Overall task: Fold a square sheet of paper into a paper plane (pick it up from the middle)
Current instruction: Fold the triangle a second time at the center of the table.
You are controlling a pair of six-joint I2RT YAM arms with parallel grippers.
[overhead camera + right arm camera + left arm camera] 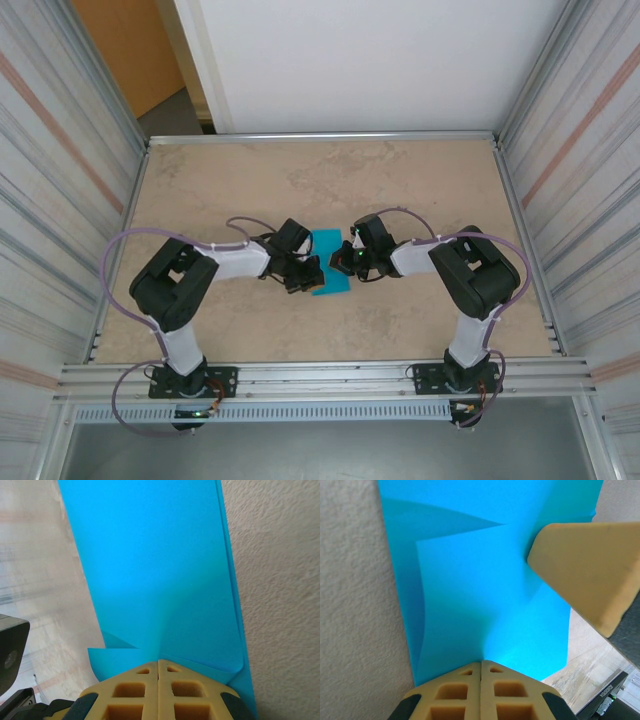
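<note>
The square sheet of paper (328, 248), turquoise-blue and partly folded, lies at the middle of the table between my two grippers. My left gripper (312, 275) meets it from the left and my right gripper (345, 262) from the right. In the left wrist view the left gripper (481, 663) is shut, and the paper (470, 580) puckers up into its tip; a triangular flap shows at the top left. One of the right gripper's fingers (585, 565) presses into the sheet's right side. In the right wrist view the right gripper (158, 661) is shut on the paper (155, 570), beside a curled flap.
The beige table (300, 190) stretches bare behind the arms. Striped curtains hang on the left (50, 200) and right (590, 200). A metal rail (320, 378) carrying both arm bases runs along the near edge.
</note>
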